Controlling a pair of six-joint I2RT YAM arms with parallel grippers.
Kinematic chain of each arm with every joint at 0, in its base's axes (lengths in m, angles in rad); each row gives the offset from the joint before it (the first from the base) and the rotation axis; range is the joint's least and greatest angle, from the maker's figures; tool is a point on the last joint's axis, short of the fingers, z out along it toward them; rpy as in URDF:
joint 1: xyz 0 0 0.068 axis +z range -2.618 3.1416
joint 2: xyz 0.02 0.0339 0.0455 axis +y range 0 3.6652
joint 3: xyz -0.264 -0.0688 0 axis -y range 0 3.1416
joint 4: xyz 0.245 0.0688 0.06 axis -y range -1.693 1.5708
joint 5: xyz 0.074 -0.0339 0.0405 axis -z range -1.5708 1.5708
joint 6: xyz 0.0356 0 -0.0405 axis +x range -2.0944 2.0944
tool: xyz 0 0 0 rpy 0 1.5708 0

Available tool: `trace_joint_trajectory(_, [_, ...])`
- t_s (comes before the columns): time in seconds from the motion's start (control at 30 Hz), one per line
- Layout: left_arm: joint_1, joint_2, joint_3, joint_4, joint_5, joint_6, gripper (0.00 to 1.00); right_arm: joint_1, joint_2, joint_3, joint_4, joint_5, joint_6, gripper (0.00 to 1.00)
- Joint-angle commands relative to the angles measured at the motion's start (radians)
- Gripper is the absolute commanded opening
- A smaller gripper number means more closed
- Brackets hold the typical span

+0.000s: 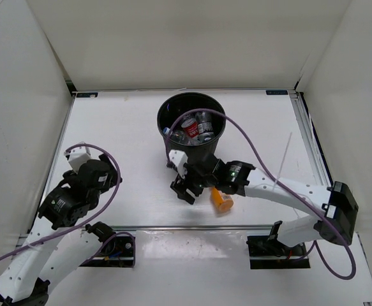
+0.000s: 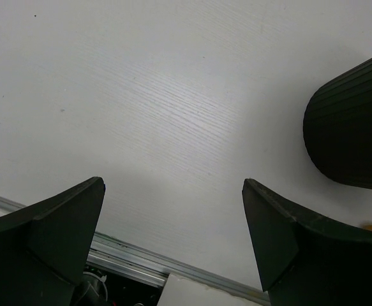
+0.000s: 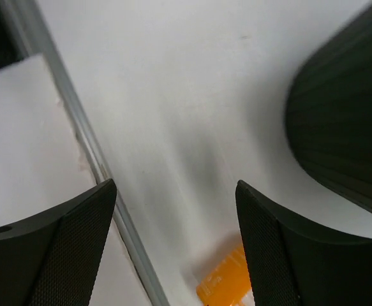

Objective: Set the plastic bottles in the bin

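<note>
Here, bottles (image 1: 195, 127) sit in the bin (image 1: 163, 129); an orange bottle (image 1: 222, 201) lies outside. Right gripper (image 3: 176, 191) and left gripper (image 2: 173, 190) gape, empty.

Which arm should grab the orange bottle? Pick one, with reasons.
Right. Its open right tool hangs just beside the orange bottle, close to the bin; the left tool sits far off to the left.
</note>
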Motion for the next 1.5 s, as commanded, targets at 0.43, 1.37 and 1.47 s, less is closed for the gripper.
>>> trace_joint_trajectory(0.43, [0.003, 0.029, -0.008, 0.051, 0.004, 0.011, 1.00, -0.078, -0.241, -0.157, -0.272, 0.438, 0.373, 0.95])
trace_joint_trajectory(1.37, [0.003, 0.009, 0.022, -0.053, -0.014, -0.045, 1.00, -0.206, -0.135, -0.409, -0.011, 0.027, 0.389, 0.53])
trace_joint_trajectory(1.47, [0.003, 0.000, 0.031, -0.062, -0.023, -0.069, 1.00, -0.164, -0.254, -0.358, -0.127, -0.007, 0.432, 0.40])
